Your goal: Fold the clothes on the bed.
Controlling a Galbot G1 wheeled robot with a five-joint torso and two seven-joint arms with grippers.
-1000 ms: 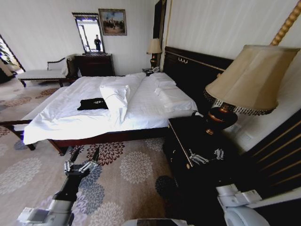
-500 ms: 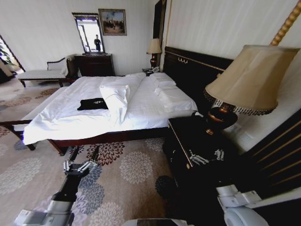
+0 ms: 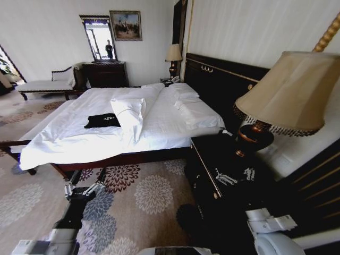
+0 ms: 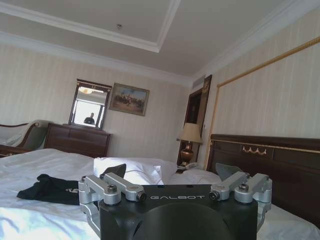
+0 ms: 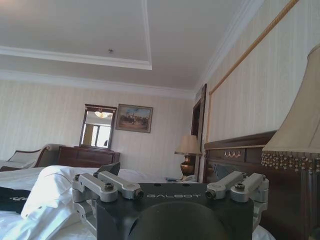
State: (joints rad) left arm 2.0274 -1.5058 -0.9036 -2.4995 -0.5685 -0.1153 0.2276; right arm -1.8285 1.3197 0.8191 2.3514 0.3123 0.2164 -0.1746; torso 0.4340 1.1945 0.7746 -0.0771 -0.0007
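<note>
Shirt: I see the black T-shirt (image 3: 102, 120) lying in a loose heap on the white sheet, near the foot half of the bed (image 3: 64, 139), just beside a pillow (image 3: 129, 110) set across the middle. It is not yet folded; I can't tell how it is creased from here.
Bed: its near edge runs across my head view, with patterned carpet (image 3: 143, 196) between it and me.
Left gripper: the left gripper (image 3: 85, 179) hangs low over the carpet, short of the bed frame, its fingers spread wide and holding nothing. In the left wrist view the shirt (image 4: 50, 189) sits ahead, well apart from it.
Right gripper: the right gripper (image 3: 234, 175) hangs in front of the dark nightstand (image 3: 204, 159), near the lamp (image 3: 281, 95), fingers wide and empty.
Change: against a second ago the whole head view has shifted; the bed sits a little farther left and the lamp fills more of the right. I read that as the base moving, not the shirt.
Meaning: I judge this to be the approach; no fold has begun.
</note>
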